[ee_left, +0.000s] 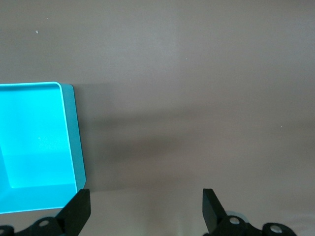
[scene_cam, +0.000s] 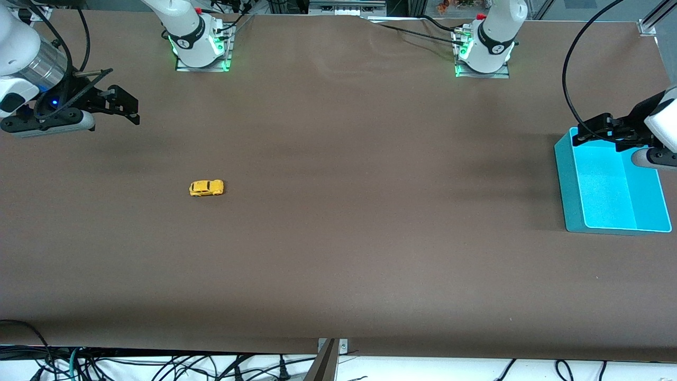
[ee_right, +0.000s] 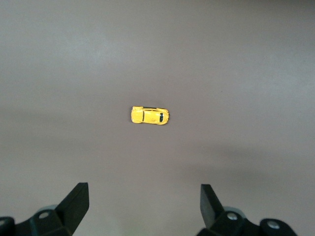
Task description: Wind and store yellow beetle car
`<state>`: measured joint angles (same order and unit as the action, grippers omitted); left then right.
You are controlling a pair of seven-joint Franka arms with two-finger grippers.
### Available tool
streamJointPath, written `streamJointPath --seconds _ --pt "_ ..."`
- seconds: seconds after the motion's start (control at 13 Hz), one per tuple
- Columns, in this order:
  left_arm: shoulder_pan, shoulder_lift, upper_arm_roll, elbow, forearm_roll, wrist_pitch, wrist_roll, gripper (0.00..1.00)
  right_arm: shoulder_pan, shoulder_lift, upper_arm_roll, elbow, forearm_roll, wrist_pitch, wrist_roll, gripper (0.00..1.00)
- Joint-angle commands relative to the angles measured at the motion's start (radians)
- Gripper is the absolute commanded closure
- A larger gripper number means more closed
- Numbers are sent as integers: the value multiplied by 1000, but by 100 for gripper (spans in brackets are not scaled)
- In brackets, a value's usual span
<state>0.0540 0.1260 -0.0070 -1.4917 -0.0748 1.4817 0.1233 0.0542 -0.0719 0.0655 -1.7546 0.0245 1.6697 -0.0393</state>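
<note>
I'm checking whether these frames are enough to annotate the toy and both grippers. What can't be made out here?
- yellow beetle car: too small in the front and right wrist views to show any winding mechanism.
- teal tray: cut off by the left wrist view's edge; in the front view the left gripper covers one corner.
- right gripper: only its open fingertips enter the right wrist view.

**White Arms, Black Fingers, Green Lights**

Showing glossy white shells on both arms, with black joint bands. Glowing green at the two bases bolted on metal plates, red caps above. Trailing black cables. Wearing angular black fingers on the left gripper [scene_cam: 592, 129] and right gripper [scene_cam: 129, 108]; shining a small blue light beside a ribbed silver collar.
</note>
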Motion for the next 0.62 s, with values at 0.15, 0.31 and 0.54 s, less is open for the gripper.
streamJointPath --seconds 0.15,0.31,0.54 --pt "-6 11 -1 28 30 -9 -2 0 13 -2 -10 17 -14 -21 7 0" --pt "-6 9 -1 28 30 -9 2 0 13 -2 -10 15 -14 -19 7 0" --pt "-8 9 -2 28 32 -9 65 0 13 -2 -10 15 -14 -19 7 0"
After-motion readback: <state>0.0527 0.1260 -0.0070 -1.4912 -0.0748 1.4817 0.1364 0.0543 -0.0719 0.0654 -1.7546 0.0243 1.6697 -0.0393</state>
